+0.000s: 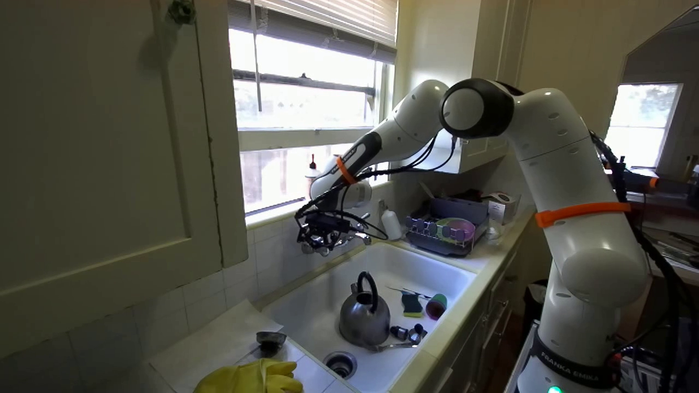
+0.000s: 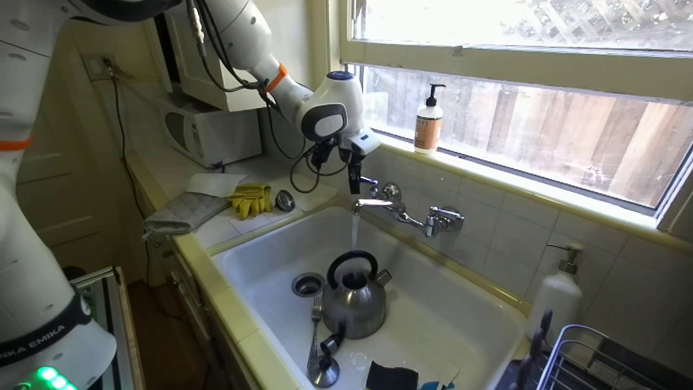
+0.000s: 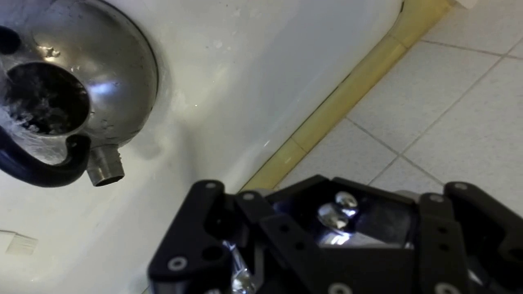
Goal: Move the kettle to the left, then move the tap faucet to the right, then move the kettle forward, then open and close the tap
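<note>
The grey metal kettle [image 1: 365,322] stands upright in the sink, its dark arched handle [image 2: 353,255] raised. Water runs from the spout of the chrome tap faucet [image 2: 403,214] into the kettle's round opening [image 3: 47,100]. In an exterior view my gripper [image 2: 354,187] points down just beside the tap's near handle [image 2: 369,181]; whether they touch I cannot tell. Seen from the wrist, the gripper [image 3: 330,179] is shut, its fingertips together with nothing gripped. Chrome knobs [image 3: 333,216] show through the space behind the fingertips. The gripper hides part of the tap in an exterior view.
A fork [image 2: 316,319], small metal items [image 2: 324,371], a sponge [image 1: 412,304] and a cup [image 1: 436,307] lie in the sink [image 2: 243,265]. A soap bottle [image 2: 428,127] stands on the windowsill. Yellow gloves [image 2: 250,200] and a dish rack [image 1: 445,226] rest on the counters.
</note>
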### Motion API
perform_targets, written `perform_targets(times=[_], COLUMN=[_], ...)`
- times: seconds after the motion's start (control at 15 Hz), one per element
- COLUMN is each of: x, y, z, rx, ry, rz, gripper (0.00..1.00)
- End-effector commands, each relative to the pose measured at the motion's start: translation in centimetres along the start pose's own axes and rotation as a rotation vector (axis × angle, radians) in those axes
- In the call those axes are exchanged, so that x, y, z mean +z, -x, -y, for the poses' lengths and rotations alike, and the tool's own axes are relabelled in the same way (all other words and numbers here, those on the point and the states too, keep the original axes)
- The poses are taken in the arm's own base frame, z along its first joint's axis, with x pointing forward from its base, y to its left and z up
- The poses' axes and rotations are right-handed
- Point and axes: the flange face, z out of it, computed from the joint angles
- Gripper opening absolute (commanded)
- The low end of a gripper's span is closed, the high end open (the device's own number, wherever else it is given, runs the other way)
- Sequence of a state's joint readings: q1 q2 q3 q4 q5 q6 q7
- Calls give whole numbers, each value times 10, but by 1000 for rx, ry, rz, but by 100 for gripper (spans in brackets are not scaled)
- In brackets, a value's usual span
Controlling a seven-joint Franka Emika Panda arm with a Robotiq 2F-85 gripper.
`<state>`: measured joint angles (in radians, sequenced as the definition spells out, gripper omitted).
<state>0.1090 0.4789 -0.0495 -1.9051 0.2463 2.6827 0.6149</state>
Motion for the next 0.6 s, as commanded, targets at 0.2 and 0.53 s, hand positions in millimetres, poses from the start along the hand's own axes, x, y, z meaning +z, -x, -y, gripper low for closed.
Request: perform_targets(times=[0.2, 0.53], x=[5, 8], y=[-7, -21], z=[41, 49], rx=[5, 20], ry=[-77, -123], rz=[-19, -41], gripper=[0, 0])
